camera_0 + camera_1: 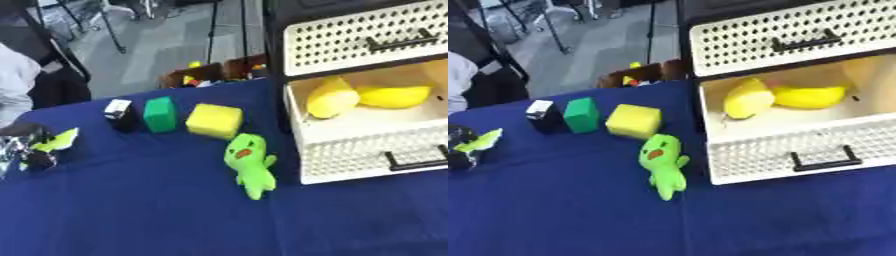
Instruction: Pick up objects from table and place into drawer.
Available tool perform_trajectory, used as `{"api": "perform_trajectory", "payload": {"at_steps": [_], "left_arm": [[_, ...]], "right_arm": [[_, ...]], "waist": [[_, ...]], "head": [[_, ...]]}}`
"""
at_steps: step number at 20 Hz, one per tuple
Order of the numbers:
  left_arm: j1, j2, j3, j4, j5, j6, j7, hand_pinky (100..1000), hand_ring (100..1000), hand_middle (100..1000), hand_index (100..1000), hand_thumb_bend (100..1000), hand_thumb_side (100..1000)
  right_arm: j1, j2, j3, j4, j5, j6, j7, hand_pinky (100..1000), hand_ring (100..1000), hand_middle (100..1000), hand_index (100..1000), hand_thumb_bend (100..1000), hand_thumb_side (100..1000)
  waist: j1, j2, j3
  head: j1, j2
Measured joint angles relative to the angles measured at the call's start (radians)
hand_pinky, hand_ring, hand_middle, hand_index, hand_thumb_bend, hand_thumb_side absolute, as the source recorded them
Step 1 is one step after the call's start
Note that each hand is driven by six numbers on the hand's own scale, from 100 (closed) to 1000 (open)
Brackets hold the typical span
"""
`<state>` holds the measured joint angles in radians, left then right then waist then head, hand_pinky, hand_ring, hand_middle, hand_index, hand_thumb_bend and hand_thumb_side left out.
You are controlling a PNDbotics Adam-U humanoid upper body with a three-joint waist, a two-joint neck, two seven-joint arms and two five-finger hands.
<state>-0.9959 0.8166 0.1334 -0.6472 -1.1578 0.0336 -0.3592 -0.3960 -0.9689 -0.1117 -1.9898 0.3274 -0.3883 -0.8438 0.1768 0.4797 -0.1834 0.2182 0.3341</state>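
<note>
A blue cloth (140, 210) covers the table and fills the lower part of both views; past its far edge lies a grey floor (166, 45), crossed by thin black stand legs (213, 30); just behind the table's far edge stands a brown open box (206, 74) holding small coloured items, one yellow and one red, too small to make out; at the left edge, beyond the table, a person's pale sleeve (13, 82) shows beside dark clothing (57, 85).

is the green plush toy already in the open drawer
No, the green plush toy lies on the blue tablecloth beside the open drawer.
</note>
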Motion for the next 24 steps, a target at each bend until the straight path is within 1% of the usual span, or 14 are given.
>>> {"api": "perform_trajectory", "payload": {"at_steps": [1, 2, 4, 9, 11, 14, 16, 17, 19, 20, 24], "left_arm": [[0.001, -0.002, -0.001, -0.004, -0.008, 0.000, 0.013, 632, 733, 645, 739, 138, 338], [0.001, -0.007, -0.001, -0.009, -0.017, -0.001, 0.029, 594, 693, 610, 711, 140, 356], [0.002, -0.009, -0.001, -0.015, -0.030, -0.002, 0.059, 569, 662, 591, 694, 146, 369], [0.002, -0.019, -0.001, -0.022, -0.050, -0.005, 0.116, 518, 619, 570, 673, 131, 365], [0.002, -0.024, -0.002, -0.023, -0.057, -0.002, 0.135, 501, 606, 562, 682, 120, 357], [0.004, -0.029, -0.005, -0.023, -0.065, 0.006, 0.158, 482, 596, 560, 703, 100, 307], [0.006, -0.034, -0.007, -0.025, -0.069, 0.011, 0.171, 449, 576, 549, 689, 103, 274], [0.008, -0.034, -0.008, -0.028, -0.072, 0.013, 0.179, 442, 572, 545, 684, 107, 273], [0.011, -0.034, -0.008, -0.031, -0.078, 0.018, 0.197, 404, 542, 516, 649, 150, 261], [0.012, -0.034, -0.008, -0.035, -0.082, 0.021, 0.209, 369, 520, 495, 619, 176, 256], [0.021, -0.036, -0.013, -0.045, -0.099, 0.033, 0.266, 323, 491, 469, 579, 243, 271]], "right_arm": [[0.000, 0.003, 0.000, 0.000, -0.002, 0.000, 0.000, 560, 644, 601, 782, 100, 910], [0.001, 0.006, 0.000, 0.000, -0.004, 0.000, 0.000, 560, 644, 601, 782, 100, 910], [0.001, 0.007, 0.000, 0.000, -0.005, 0.000, 0.000, 560, 644, 601, 782, 100, 909], [0.009, 0.015, -0.006, 0.000, -0.010, 0.002, -0.002, 558, 643, 600, 782, 100, 907], [0.009, 0.015, -0.006, 0.000, -0.013, 0.002, -0.002, 558, 643, 600, 782, 100, 907], [0.009, 0.016, -0.011, 0.000, -0.014, 0.002, -0.002, 558, 644, 600, 781, 100, 907], [0.009, 0.016, -0.013, 0.000, -0.016, 0.002, -0.002, 558, 644, 600, 781, 100, 905], [0.009, 0.018, -0.015, 0.000, -0.018, 0.002, -0.002, 558, 644, 600, 781, 100, 905], [0.009, 0.023, -0.018, 0.000, -0.021, 0.002, -0.002, 558, 644, 600, 781, 100, 905], [0.009, 0.023, -0.019, 0.000, -0.021, 0.002, -0.002, 558, 645, 600, 780, 100, 905], [0.010, 0.024, -0.022, 0.000, -0.023, 0.002, -0.002, 558, 645, 600, 780, 100, 904]], "waist": [[0.000, -0.001, 0.001], [0.000, -0.003, 0.004], [-0.002, -0.006, 0.007], [-0.010, -0.012, 0.019], [-0.010, -0.012, 0.022], [-0.013, -0.015, 0.025], [-0.013, -0.018, 0.026], [-0.013, -0.018, 0.028], [-0.013, -0.018, 0.033], [-0.014, -0.018, 0.035], [-0.019, -0.028, 0.044]], "head": [[0.000, 0.001], [-0.001, 0.002], [-0.001, 0.005], [-0.005, 0.008], [-0.006, 0.008], [-0.009, 0.008], [-0.009, 0.008], [-0.010, 0.008], [-0.011, 0.008], [-0.013, 0.008], [-0.018, 0.010]]}}
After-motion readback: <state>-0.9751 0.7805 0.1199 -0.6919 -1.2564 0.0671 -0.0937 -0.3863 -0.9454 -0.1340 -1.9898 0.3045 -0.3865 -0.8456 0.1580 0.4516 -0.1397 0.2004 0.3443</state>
